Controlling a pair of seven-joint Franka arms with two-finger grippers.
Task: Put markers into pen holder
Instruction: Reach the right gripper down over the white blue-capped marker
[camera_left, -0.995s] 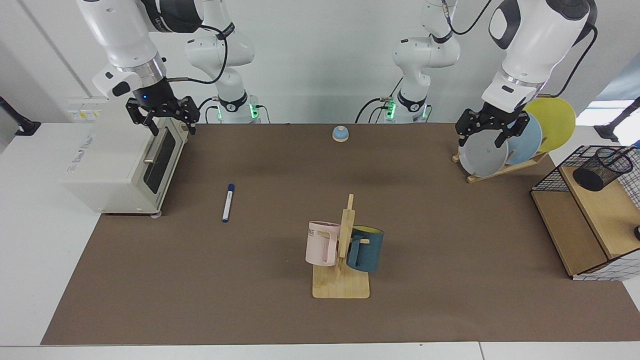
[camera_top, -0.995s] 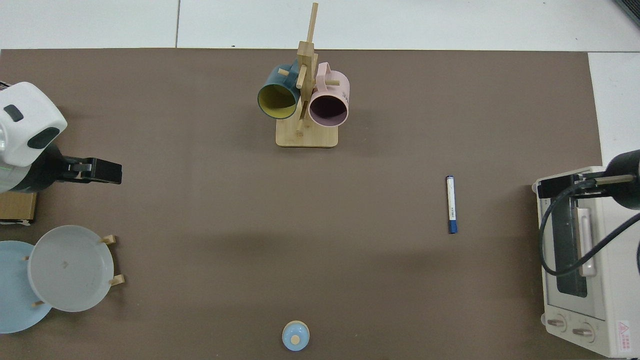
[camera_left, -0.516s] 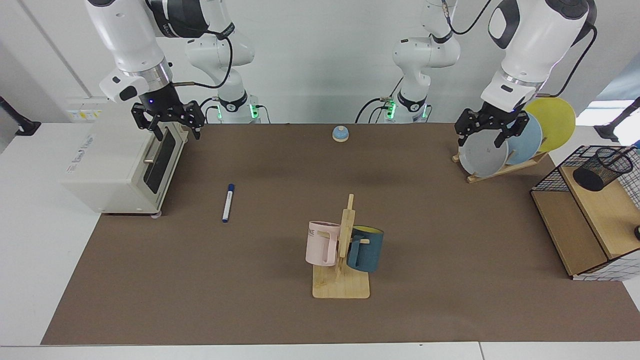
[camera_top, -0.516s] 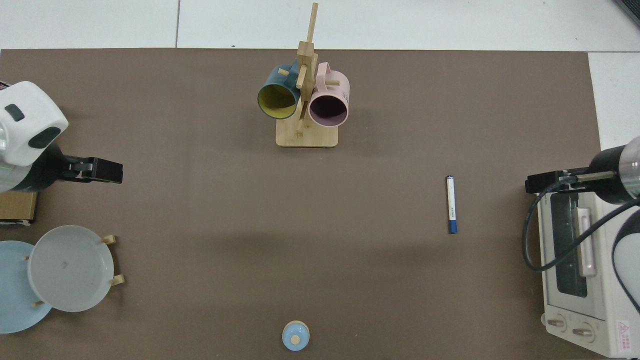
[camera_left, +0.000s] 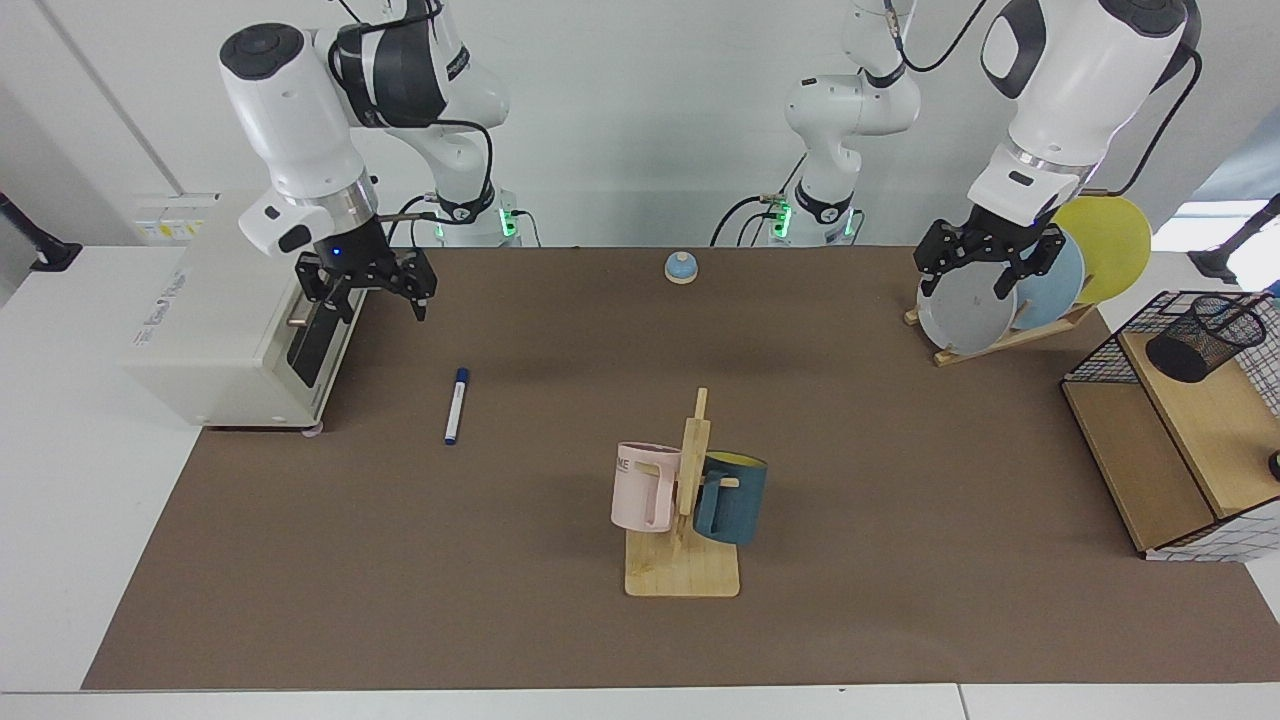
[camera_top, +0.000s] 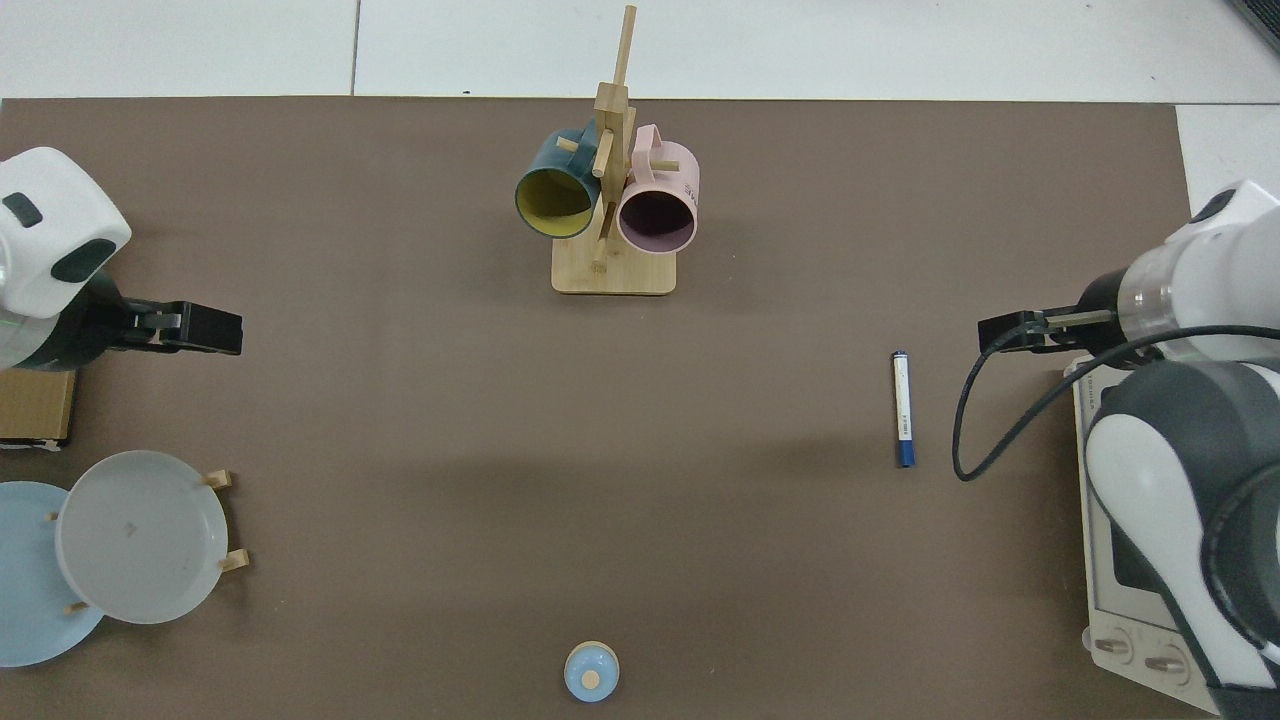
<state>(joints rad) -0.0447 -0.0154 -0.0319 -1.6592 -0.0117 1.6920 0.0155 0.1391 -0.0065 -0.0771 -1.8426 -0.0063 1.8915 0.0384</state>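
Bright, even overhead light throws soft shadows on the brown mat (camera_left: 560, 640); both views are in focus.

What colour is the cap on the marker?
Dark blue, on the slim white-barrelled marker lying on the brown mat; the top view shows it best.

pink mug (camera_left: 643, 486): letters "me" readable; toaster oven (camera_left: 236, 330) side print illegible.

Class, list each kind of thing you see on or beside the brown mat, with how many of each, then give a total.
Markers: 1, marker
Pen holders: 1, pen holder
Mugs: 2, pink mug, teal mug
Plates: 3, grey plate, blue plate, yellow plate
Toaster ovens: 1, toaster oven
Total: 8
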